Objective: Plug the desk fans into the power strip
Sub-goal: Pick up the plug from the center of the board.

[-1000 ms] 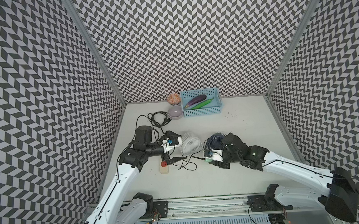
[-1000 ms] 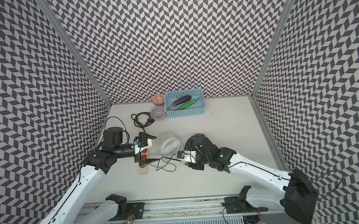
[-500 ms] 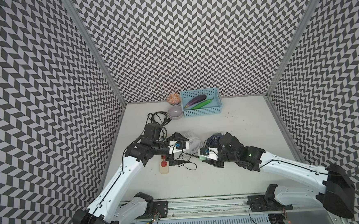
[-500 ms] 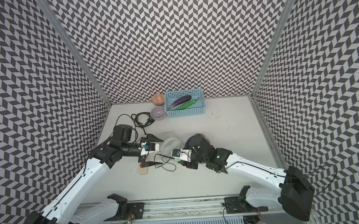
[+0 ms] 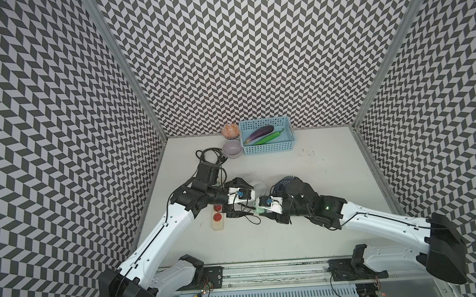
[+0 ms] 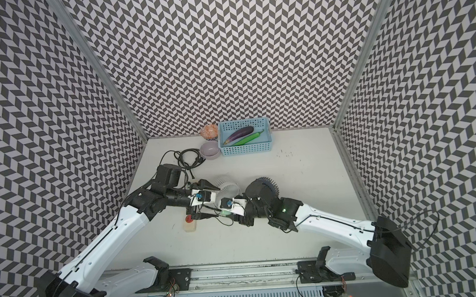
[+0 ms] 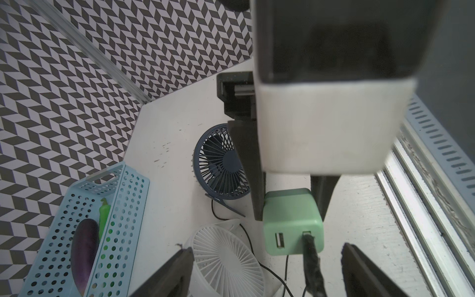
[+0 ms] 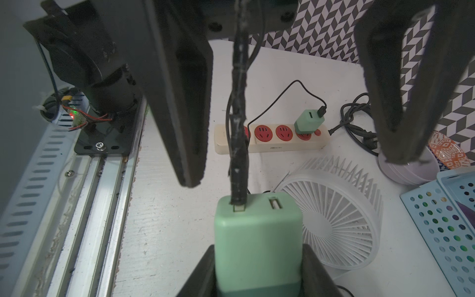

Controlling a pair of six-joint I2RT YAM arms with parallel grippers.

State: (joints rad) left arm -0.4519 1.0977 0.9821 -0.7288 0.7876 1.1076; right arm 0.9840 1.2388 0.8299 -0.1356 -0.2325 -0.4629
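Two jaws of my right gripper (image 8: 258, 259) pinch a mint-green square plastic USB charger (image 8: 257, 231); my left gripper (image 7: 266, 257) stands spread around its black taped cable (image 7: 311, 257).

I saw black-and-white chevron walls (image 5: 225, 56), a cream power strip (image 8: 272, 147) with red sockets (image 8: 263, 132), a mint-green charger (image 8: 257, 231), a white fan (image 8: 334, 218), a navy fan (image 7: 221, 164), a pale-blue basket (image 5: 268, 148) and a purple eggplant (image 5: 258, 133).
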